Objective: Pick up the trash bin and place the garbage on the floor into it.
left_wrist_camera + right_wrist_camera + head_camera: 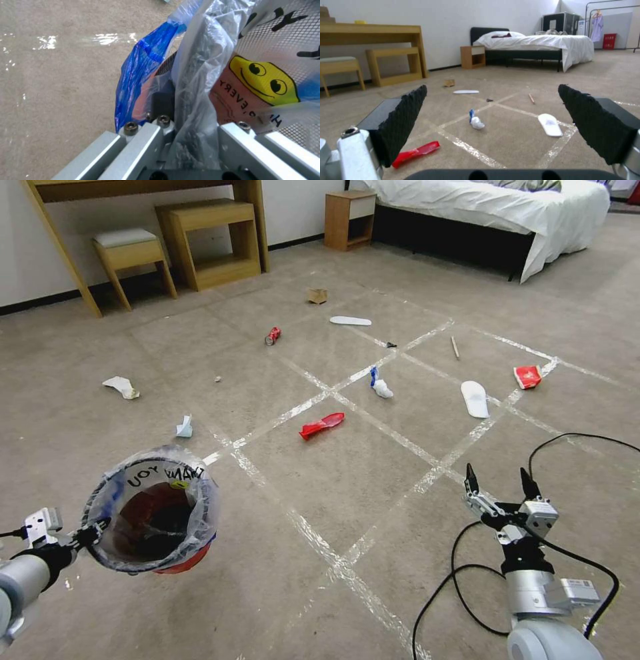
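The red trash bin (152, 508), lined with a clear lettered bag, hangs above the floor (347, 493) at lower left. My left gripper (92, 532) is shut on its rim, the bag (200, 82) pinched between its jaws. My right gripper (499, 475) hovers open and holds nothing at lower right. Garbage lies scattered ahead. A red wrapper (322, 425) and a crumpled white paper (476, 122) are nearest. A white slipper (475, 399) and a red packet (527, 377) lie right of them. Farther off are a stick (455, 347), a crushed can (272, 336), a second slipper (350, 321) and a cardboard box (317, 296).
More crumpled paper (121, 387) and a small scrap (185, 427) lie left of the tape grid. A wooden desk with stools (207, 240), a nightstand (349, 219) and a bed (493, 207) line the far wall. The right arm's black cable (460, 580) loops over the carpet.
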Robot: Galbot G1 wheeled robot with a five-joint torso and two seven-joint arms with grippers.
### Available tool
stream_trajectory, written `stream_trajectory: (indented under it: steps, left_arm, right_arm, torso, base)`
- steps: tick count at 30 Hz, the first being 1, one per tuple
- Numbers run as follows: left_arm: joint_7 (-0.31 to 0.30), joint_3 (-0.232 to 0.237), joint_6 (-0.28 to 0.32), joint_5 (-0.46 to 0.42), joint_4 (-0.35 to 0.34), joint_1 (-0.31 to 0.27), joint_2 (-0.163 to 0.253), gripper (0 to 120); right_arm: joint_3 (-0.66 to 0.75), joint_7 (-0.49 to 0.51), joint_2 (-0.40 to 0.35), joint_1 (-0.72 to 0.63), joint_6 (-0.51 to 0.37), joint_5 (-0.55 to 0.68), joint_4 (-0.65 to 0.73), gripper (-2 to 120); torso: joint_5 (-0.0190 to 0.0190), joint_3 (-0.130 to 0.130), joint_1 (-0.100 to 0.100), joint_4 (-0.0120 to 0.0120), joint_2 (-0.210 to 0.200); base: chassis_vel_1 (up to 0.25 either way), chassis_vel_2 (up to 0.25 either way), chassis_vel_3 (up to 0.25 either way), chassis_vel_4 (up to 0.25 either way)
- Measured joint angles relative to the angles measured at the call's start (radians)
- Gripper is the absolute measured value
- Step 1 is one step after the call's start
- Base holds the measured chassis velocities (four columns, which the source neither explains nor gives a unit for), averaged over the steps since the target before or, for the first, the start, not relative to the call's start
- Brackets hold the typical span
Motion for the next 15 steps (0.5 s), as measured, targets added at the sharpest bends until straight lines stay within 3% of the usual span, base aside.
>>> stream_trajectory:
  steps: [15]
  left_arm:
    - [0.003, 0.003, -0.002, 0.006, 0.002, -0.001, 0.0, 0]
  right_arm:
    - [-0.001, 0.0, 0.007, -0.001, 0.002, -0.011, -0.002, 100]
  torso:
    - [0.0, 0.0, 0.0, 0.0, 0.0]
  base:
    - [-0.059, 0.063, 0.056, -0.052]
